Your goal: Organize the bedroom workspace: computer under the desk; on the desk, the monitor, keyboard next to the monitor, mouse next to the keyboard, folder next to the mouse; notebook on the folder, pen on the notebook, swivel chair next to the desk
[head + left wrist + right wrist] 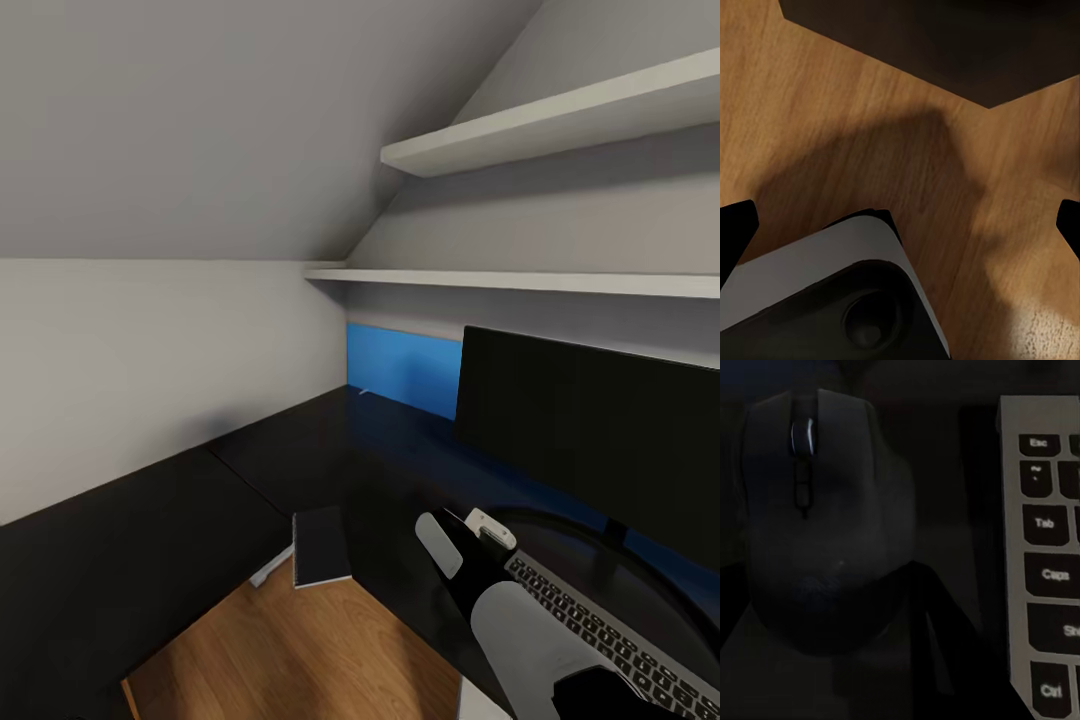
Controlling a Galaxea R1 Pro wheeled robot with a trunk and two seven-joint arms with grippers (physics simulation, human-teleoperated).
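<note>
The desk (pixel 150 540) bears monitor (pixel 600 440), keyboard (pixel 610 625), mouse (pixel 817 517), notebook (pixel 322 546).

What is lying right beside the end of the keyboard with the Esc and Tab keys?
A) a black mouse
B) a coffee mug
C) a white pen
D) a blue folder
A: in the right wrist view a black mouse with a scroll wheel sits on the dark desk, just off the keyboard edge where the Esc, Tab and Caps keys are.
</note>
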